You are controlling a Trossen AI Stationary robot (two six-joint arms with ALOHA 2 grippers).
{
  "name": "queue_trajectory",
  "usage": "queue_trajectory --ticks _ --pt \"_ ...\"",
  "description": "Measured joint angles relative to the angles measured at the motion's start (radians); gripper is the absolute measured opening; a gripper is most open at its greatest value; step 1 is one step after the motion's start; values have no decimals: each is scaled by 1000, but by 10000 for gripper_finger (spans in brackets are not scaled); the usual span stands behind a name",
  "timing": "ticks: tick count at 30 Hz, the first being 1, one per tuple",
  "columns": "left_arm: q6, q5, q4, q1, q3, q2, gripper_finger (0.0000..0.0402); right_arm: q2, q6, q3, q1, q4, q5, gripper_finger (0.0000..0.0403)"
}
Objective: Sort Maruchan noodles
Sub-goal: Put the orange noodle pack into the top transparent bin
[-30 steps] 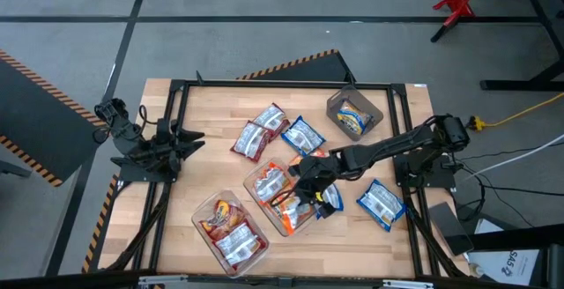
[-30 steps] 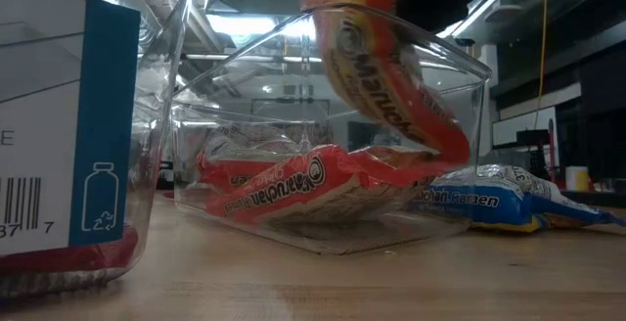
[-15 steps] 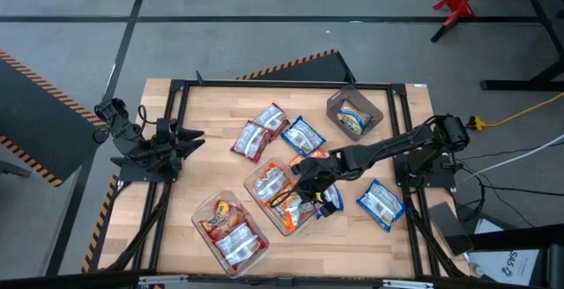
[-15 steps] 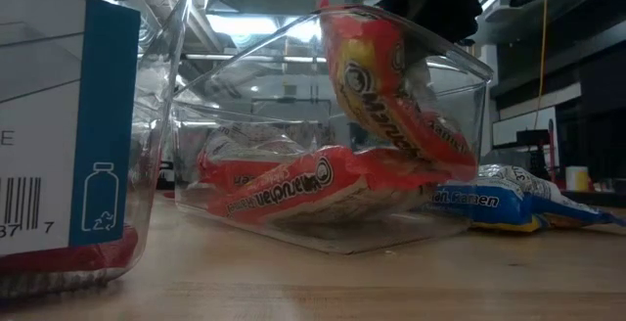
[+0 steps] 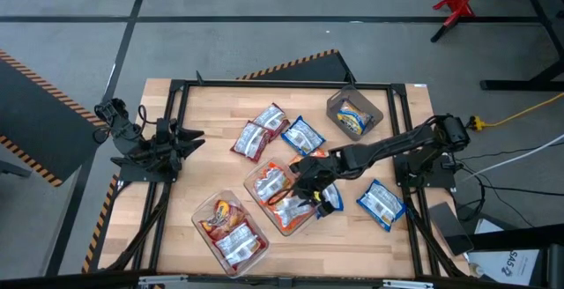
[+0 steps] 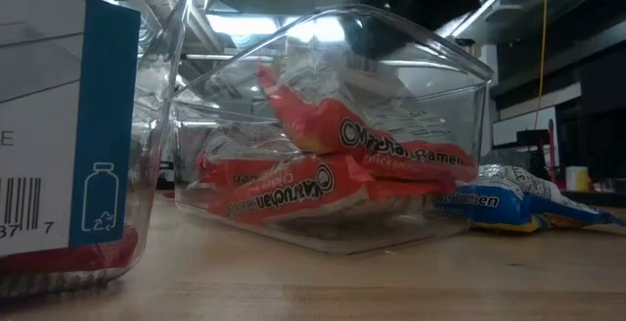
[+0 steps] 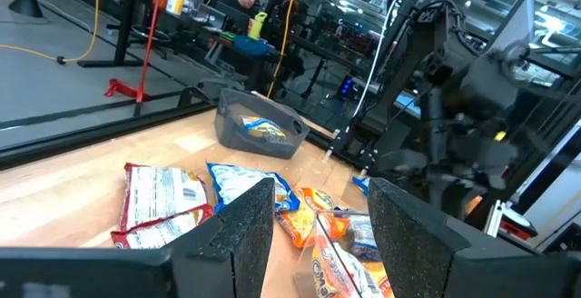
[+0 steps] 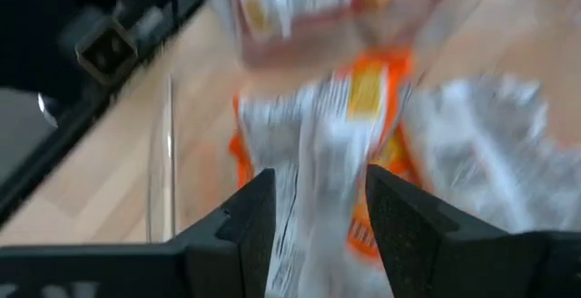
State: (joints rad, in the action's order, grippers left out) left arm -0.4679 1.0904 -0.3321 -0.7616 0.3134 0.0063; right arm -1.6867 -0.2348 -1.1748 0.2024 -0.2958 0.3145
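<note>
Orange packets fill the clear middle tub (image 5: 284, 199) in the high view; the right gripper (image 5: 302, 186) hangs just over it, fingers apart, nothing between them. Red packets occupy the near-left tub (image 5: 231, 227), a blue one the far grey tub (image 5: 354, 114), apparently one colour per tub. Loose packets (image 5: 280, 133) lie on the counter (image 5: 207, 170); another blue packet (image 5: 382, 203) sits near right. The left gripper (image 5: 189, 137) waits at the left edge.

Low view: an orange packet (image 6: 362, 140) lies tilted atop another inside the tub, seemingly released.

Left wrist view: fingers (image 7: 243, 234) parted, empty.

Right wrist view: fingers (image 8: 250, 225) apart above the orange packet (image 8: 349, 144).
</note>
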Motion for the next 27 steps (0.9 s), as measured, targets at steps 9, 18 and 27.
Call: queue_trajectory --ticks 9,18,27 --pt "6 -1 0 0 0 0 172 0 -29 -30 0 77 -89 137" --pt "6 -28 -9 0 0 0 172 -134 19 -22 0 108 -88 123" --pt "-1 -38 -20 0 0 0 172 -152 53 -26 0 73 -79 122"
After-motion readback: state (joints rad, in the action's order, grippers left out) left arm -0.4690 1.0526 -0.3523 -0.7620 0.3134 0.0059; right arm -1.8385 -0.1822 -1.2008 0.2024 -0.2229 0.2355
